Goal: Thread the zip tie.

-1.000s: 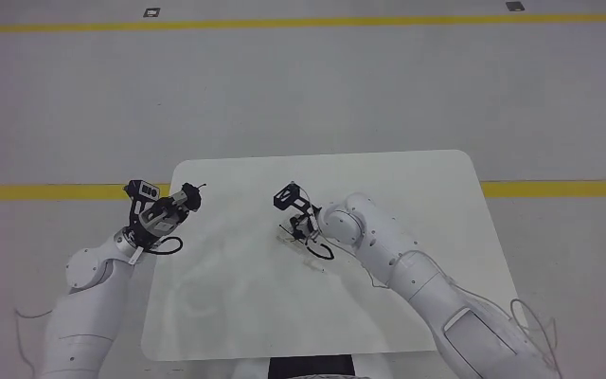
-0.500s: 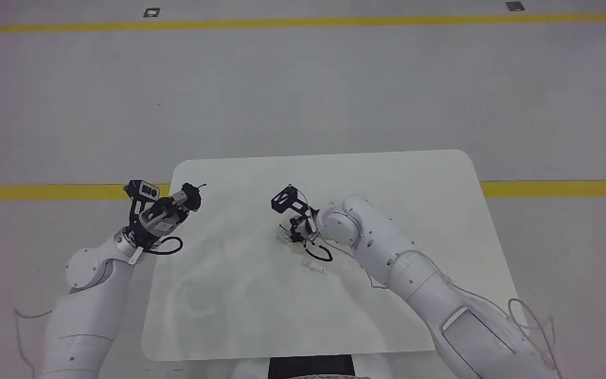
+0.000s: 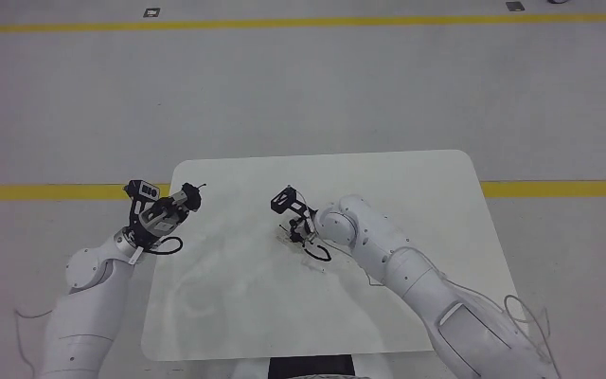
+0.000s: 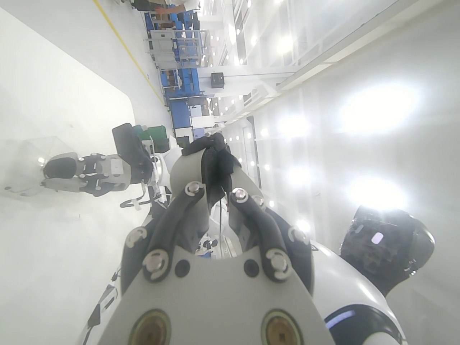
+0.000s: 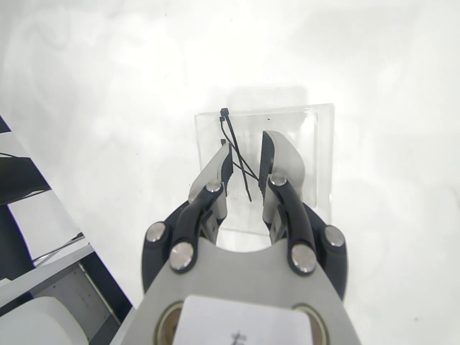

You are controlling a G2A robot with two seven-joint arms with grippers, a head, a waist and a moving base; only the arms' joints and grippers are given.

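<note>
Zip ties [image 5: 224,113] in clear tray [image 5: 323,152]; right pincer [image 5: 247,141] set over them.
Just 10 o'clock of tabletop [image 3: 426,208] centre, the right pincer is held part open, fingers either side of the black ties, nothing gripped. Farther off, at the 10 o'clock edge, the left pincer [image 4: 215,152] is seen pressed shut on a thin black strip [image 4: 219,217].

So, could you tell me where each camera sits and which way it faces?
Top view: above the arms, looking down on the table; both arms, left claw and right claw.
Left wrist view: behind the left claw, shut on a zip tie, facing across the table.
Right wrist view: behind the open right claw, facing down into the clear tray.
Shared: both wrist views show that tray.
</note>
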